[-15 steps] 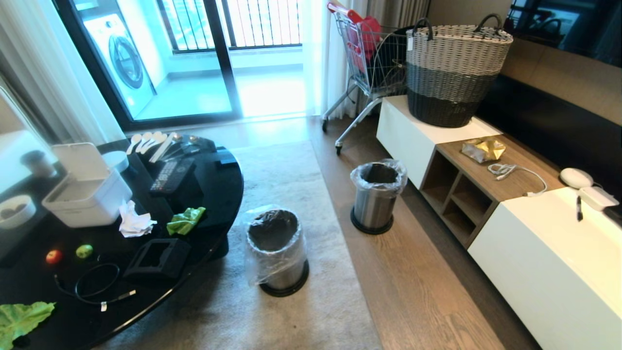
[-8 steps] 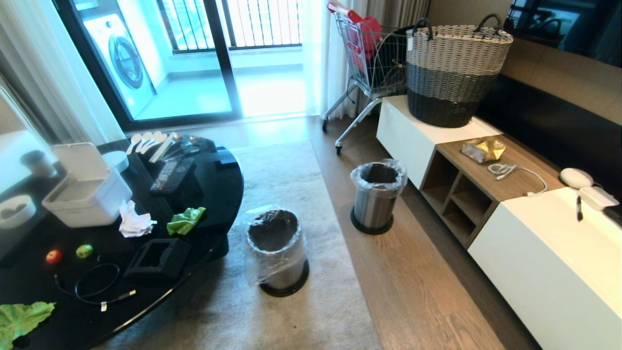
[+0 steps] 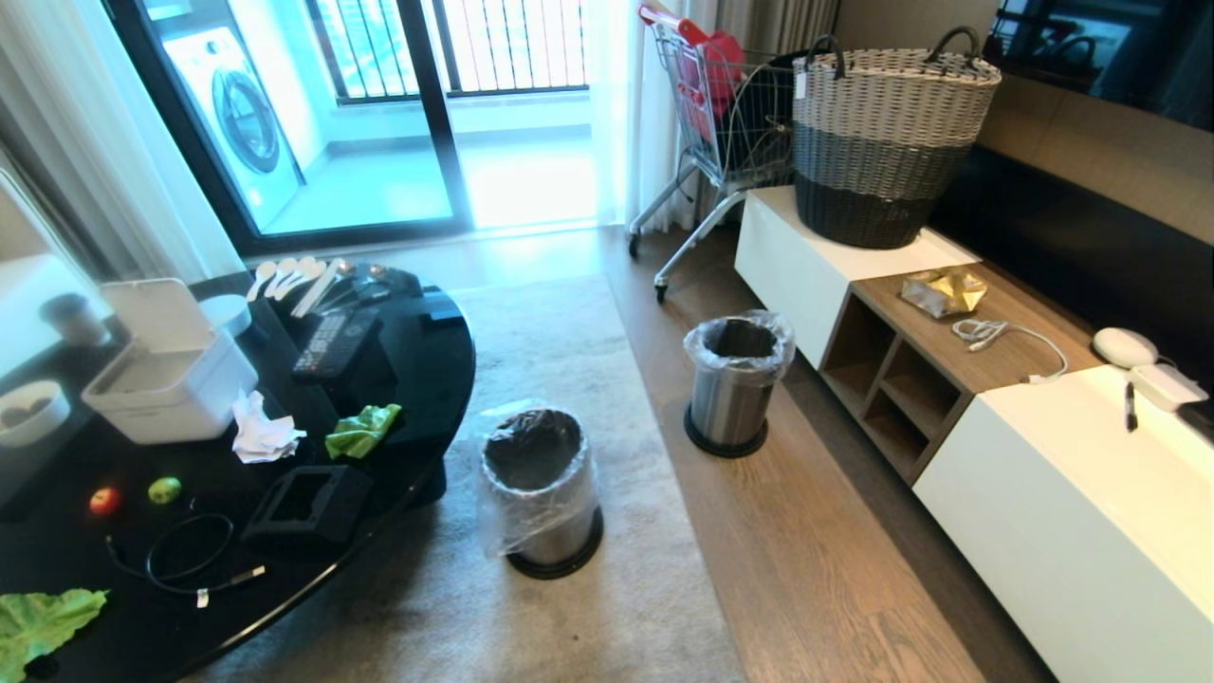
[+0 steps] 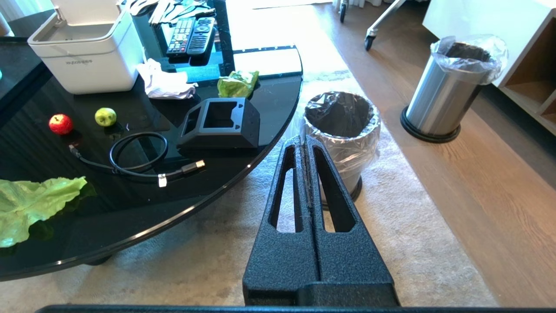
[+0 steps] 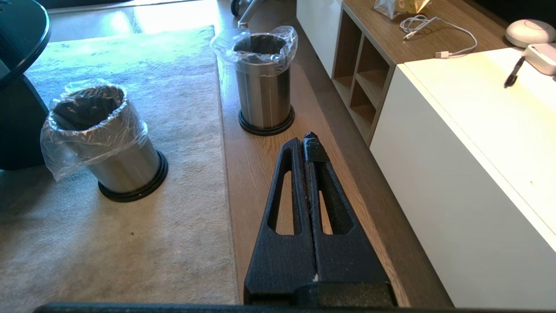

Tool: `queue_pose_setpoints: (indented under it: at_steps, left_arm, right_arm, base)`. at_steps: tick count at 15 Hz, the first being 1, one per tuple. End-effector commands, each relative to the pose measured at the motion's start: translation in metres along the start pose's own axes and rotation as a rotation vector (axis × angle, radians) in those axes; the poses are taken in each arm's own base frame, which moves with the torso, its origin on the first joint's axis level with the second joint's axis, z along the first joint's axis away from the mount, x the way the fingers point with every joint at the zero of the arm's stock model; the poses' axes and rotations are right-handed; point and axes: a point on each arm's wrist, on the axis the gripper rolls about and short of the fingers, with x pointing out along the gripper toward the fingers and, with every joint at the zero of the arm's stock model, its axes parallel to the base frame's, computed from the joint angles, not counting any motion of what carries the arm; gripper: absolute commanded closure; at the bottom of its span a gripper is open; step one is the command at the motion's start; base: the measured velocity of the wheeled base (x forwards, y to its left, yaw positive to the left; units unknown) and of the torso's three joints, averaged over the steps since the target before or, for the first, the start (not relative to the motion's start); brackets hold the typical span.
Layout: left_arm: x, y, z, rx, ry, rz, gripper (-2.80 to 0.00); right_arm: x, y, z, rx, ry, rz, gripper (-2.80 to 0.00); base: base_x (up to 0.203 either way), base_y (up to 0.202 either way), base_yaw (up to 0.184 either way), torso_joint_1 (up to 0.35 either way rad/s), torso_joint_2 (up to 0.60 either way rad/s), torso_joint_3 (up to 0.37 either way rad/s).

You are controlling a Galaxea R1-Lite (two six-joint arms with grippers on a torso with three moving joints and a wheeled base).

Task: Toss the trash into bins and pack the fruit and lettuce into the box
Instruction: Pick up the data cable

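- Nothing is being held yet: the left gripper is hanging clenched and empty above the rug just off the table edge, and the right gripper is hanging clenched and empty over the wood floor, between the far bin and the white cabinet.
- The table is serving as landmark. On it, the box is sitting toward the back with its lid standing open; the tissue is lying just in front of the box, with one lettuce leaf beside it toward the table's rim.
- The red apple and green apple are resting near each other, closer to the robot than the tissue; a second leaf is lying at the table's near edge.
- The near bin is standing on the rug right beside the table; the far bin is standing well away from it on the floor.
- The wrapper is lying off the table, on the wooden shelf top across the room.
- A sensible opening step seems to be the tissue: the left arm is sitting closest, so its jaws should be parting wide before descending, pinching the crumpled crest rather than scraping the glass.
- The black tray and cable are lying between the robot and the tissue, so the approach should be coming from above.
- The release should be happening well inside the near bin's liner.
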Motion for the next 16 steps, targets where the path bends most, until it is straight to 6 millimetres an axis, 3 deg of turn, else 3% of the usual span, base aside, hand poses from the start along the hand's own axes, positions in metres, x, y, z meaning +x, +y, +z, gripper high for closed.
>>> queue_pose_setpoints:
  at_steps: [1, 16]
  left_arm:
    - [0.0001, 0.0, 0.0001, 0.0, 0.0, 0.0, 0.0]
    - [0.0001, 0.0, 0.0001, 0.001, 0.001, 0.0, 0.0]
  right_arm:
    - [0.0001, 0.0, 0.0, 0.0, 0.001, 0.001, 0.0]
    - [0.0001, 0.0, 0.0, 0.0, 0.001, 0.001, 0.0]
  base:
    - [0.0, 0.0, 0.0, 0.0, 0.0, 0.0]
    - [0.0, 0.0, 0.0, 0.0, 0.0, 0.0]
